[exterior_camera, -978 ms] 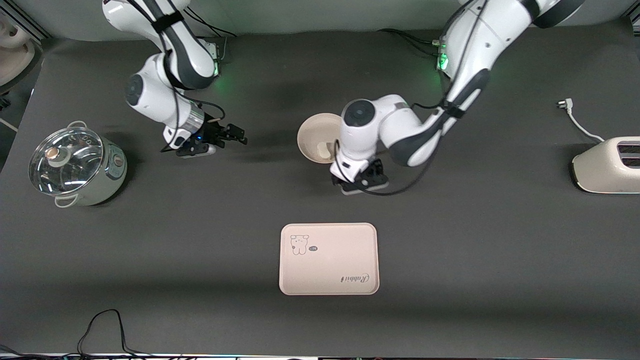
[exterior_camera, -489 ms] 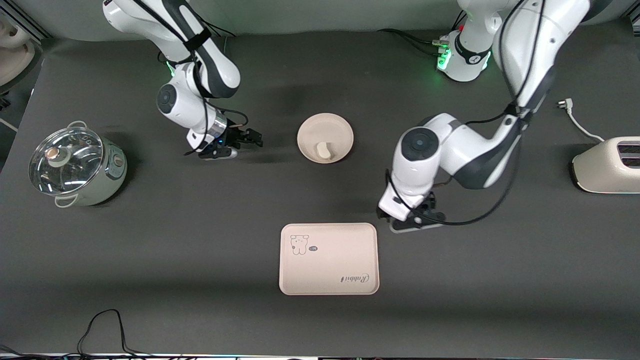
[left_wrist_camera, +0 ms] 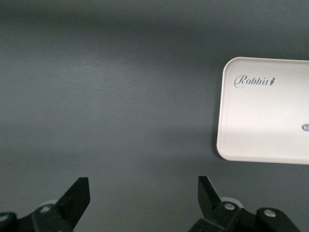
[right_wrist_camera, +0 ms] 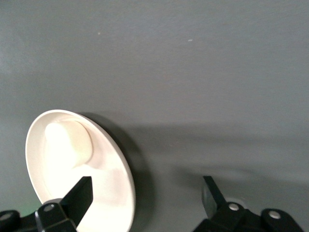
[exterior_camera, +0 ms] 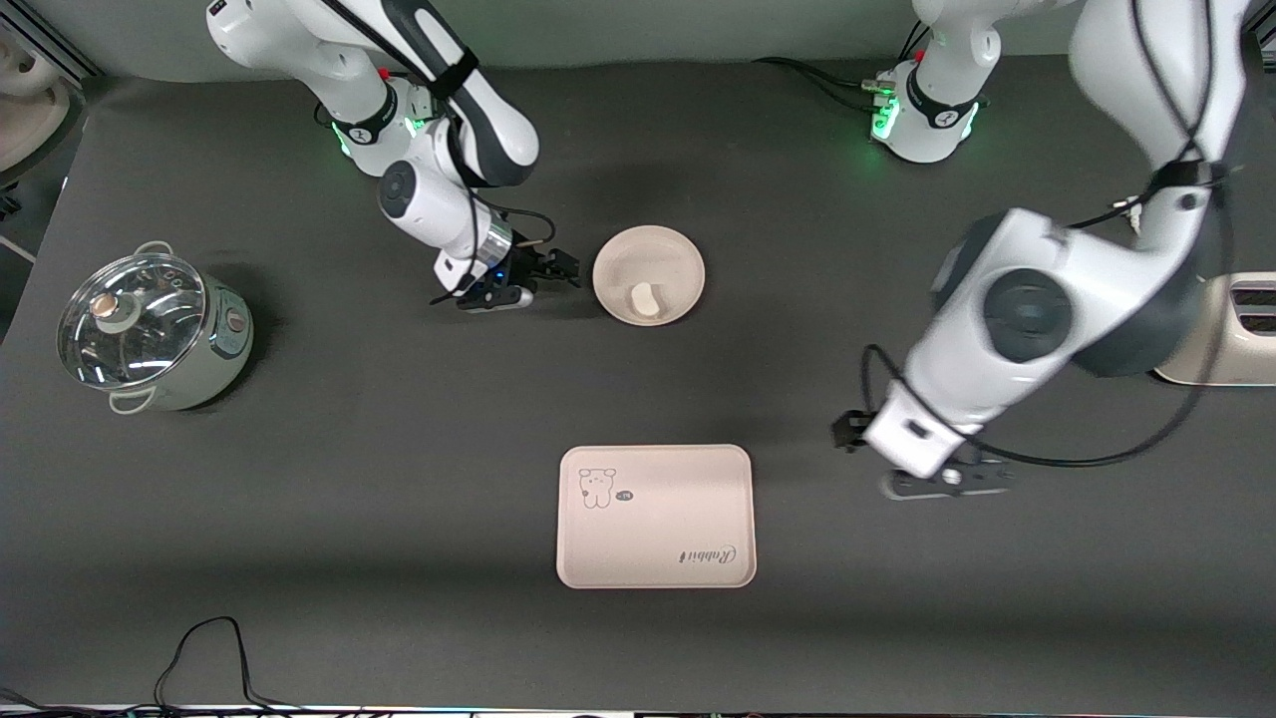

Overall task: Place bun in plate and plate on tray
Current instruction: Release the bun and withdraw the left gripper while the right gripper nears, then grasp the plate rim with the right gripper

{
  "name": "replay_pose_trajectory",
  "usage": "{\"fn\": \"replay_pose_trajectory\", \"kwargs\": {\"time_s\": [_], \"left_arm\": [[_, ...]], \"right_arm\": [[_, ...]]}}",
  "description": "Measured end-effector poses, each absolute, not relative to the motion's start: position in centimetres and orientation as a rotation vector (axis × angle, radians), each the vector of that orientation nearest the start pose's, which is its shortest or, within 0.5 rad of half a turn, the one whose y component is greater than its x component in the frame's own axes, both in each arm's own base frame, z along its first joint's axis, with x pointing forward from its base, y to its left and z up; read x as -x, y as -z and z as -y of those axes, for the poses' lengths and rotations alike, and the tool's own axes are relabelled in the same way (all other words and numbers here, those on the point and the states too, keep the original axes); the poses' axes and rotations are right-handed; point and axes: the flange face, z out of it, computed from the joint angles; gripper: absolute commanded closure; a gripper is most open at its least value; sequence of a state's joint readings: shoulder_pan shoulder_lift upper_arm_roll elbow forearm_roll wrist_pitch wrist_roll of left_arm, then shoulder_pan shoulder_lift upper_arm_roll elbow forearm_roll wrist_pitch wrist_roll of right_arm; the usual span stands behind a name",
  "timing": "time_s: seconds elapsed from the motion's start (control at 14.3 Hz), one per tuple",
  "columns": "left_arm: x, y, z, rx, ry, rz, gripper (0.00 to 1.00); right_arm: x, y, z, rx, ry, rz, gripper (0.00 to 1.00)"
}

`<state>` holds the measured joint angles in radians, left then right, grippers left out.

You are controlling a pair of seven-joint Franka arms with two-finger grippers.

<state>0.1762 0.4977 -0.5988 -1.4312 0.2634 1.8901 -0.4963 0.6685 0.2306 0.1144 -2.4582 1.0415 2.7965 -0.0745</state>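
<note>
The bun (exterior_camera: pixel 646 297) lies in the round cream plate (exterior_camera: pixel 623 261) on the dark table. The tray (exterior_camera: pixel 655 516) with the rabbit drawing lies nearer the front camera, bare. My right gripper (exterior_camera: pixel 558 267) is open and low at the plate's rim on the right arm's side. In the right wrist view its jaws (right_wrist_camera: pixel 145 193) straddle the rim of the plate (right_wrist_camera: pixel 111 193), with the bun (right_wrist_camera: pixel 67 142) inside. My left gripper (exterior_camera: pixel 849 431) is open and empty over bare table beside the tray, toward the left arm's end. The left wrist view shows the open gripper (left_wrist_camera: pixel 144 193) and the tray (left_wrist_camera: pixel 265 116).
A pale green pot with a glass lid (exterior_camera: pixel 150 329) stands at the right arm's end. A cream toaster (exterior_camera: pixel 1211 329) and its plug (exterior_camera: pixel 1131 209) are at the left arm's end. A black cable (exterior_camera: pixel 199 648) lies at the table's front edge.
My left arm has swung away from the plate toward its own end and come over the table beside the tray. My right gripper has moved across to the plate's rim.
</note>
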Motion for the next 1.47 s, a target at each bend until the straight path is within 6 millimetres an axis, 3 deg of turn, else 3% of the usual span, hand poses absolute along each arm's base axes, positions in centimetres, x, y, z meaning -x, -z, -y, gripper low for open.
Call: {"fn": "replay_pose_trajectory", "kwargs": {"time_s": [0.14, 0.35, 0.49, 0.98, 1.19, 1.47], "left_arm": [[-66.3, -46.8, 14.5, 3.225, 0.014, 0.044, 0.0], [-64.8, -49.5, 7.1, 3.224, -0.008, 0.038, 0.0], [-63.1, -51.3, 4.4, 3.196, 0.014, 0.041, 0.0], [-56.0, -56.9, 2.7, 3.126, 0.109, -0.082, 0.0], [-54.6, -57.6, 2.5, 3.117, 0.09, -0.09, 0.0], [-54.6, -57.4, 2.3, 3.118, 0.075, -0.098, 0.0]], "right_arm": [[-36.0, -19.4, -32.1, 2.723, -0.076, -0.186, 0.0], [-36.0, -18.3, -34.0, 2.707, -0.086, -0.215, 0.0], [-36.0, -18.2, -34.7, 2.698, -0.091, -0.216, 0.0], [-35.6, -17.5, -35.1, 2.704, -0.11, -0.209, 0.0], [-35.2, -16.8, -35.1, 2.712, -0.126, -0.208, 0.16], [-35.2, -16.7, -35.2, 2.713, -0.129, -0.207, 0.44]]}}
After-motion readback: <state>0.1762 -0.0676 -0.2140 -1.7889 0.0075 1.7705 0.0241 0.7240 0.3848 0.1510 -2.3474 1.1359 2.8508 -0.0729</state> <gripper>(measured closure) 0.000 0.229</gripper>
